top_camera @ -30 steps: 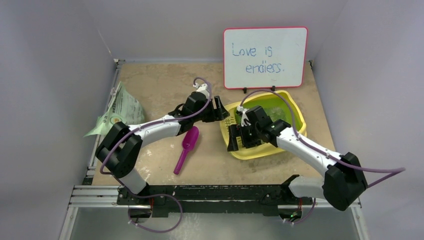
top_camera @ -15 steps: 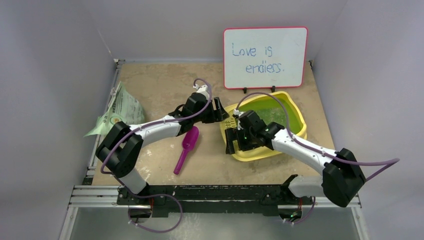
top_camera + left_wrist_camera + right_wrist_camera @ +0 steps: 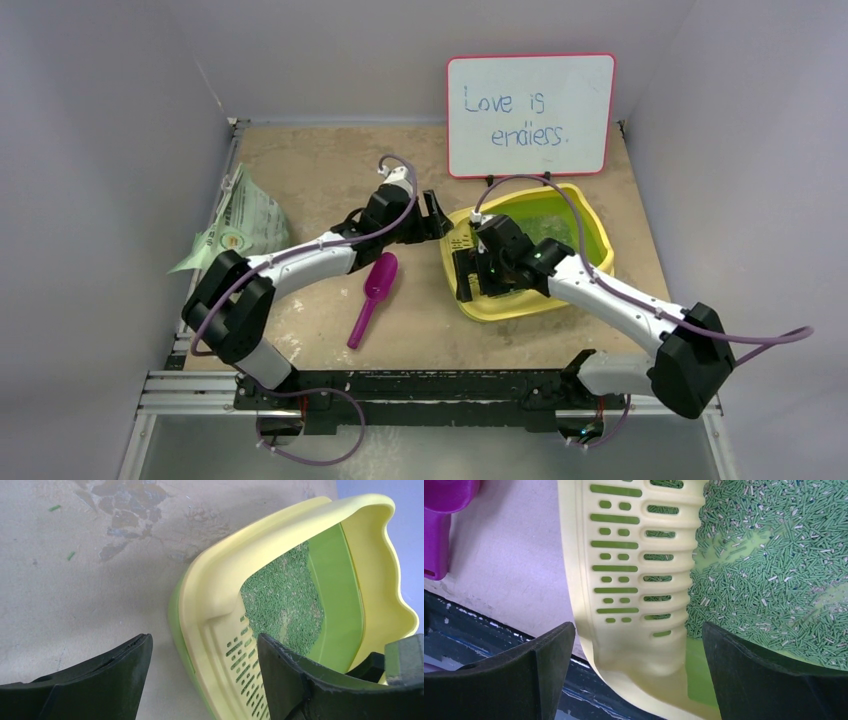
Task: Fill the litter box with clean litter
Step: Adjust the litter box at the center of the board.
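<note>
The yellow litter box point(image 3: 520, 306) lies right of centre, its slotted grille at the left end. Clean litter point(image 3: 548, 226), fine green granules, covers part of its green floor point(image 3: 285, 595) point(image 3: 774, 565), with bare patches showing. My left gripper point(image 3: 434, 216) is open at the far left corner of the box. In the left wrist view its jaws point(image 3: 202, 672) straddle the grille rim point(image 3: 220, 630), one finger over the table, one inside. My right gripper point(image 3: 463, 276) is open over the near left corner. Its jaws point(image 3: 639, 675) stand apart on either side of the grille point(image 3: 634, 555).
A magenta scoop point(image 3: 372, 298) lies on the table left of the box, its end showing in the right wrist view point(image 3: 444, 525). A pale green bag point(image 3: 240, 225) leans at the left wall. A red-framed whiteboard point(image 3: 530, 115) stands behind the box. A black rail point(image 3: 420, 385) runs along the front edge.
My right gripper stayed over the box's grille end. My left gripper edged away from the box's far corner and opened a little wider.
</note>
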`<action>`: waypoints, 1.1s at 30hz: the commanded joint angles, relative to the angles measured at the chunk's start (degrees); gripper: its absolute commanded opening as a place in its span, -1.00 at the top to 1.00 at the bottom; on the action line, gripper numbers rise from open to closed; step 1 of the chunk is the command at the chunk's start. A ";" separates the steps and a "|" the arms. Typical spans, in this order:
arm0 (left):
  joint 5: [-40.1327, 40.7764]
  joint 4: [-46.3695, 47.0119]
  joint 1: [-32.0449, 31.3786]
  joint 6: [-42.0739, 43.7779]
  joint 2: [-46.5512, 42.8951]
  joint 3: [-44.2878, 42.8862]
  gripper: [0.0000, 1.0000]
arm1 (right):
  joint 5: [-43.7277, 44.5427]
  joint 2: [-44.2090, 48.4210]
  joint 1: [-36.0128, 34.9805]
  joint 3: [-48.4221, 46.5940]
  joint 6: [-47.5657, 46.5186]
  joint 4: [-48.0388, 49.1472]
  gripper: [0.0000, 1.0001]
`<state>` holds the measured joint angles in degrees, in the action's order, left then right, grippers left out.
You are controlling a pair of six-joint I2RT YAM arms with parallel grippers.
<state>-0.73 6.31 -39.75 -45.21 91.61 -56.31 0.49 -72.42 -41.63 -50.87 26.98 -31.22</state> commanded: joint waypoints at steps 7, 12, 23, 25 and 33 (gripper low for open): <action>6.11 -1.85 2.56 1.91 -8.23 2.27 -0.60 | -8.92 3.63 -1.30 0.42 -1.25 2.48 -0.98; 3.04 -2.42 5.19 3.11 -7.98 1.65 -0.62 | -7.74 1.78 -2.12 0.30 -1.86 1.64 -0.98; -10.83 -2.61 5.69 12.35 1.83 -8.71 -0.71 | 3.42 9.78 -2.17 -6.33 -1.82 -7.93 -0.98; -12.34 -1.87 5.65 13.97 3.76 -9.92 -0.72 | 4.99 12.97 -2.17 -6.33 -0.26 -9.82 -0.98; -23.88 -2.30 5.65 19.21 13.53 -20.10 -0.75 | 35.40 28.30 -2.15 -9.08 27.67 -31.14 -0.98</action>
<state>-16.25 2.07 -34.13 -30.35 102.48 -70.67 18.24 -51.11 -43.72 -57.06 37.76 -47.62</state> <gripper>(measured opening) 0.871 0.987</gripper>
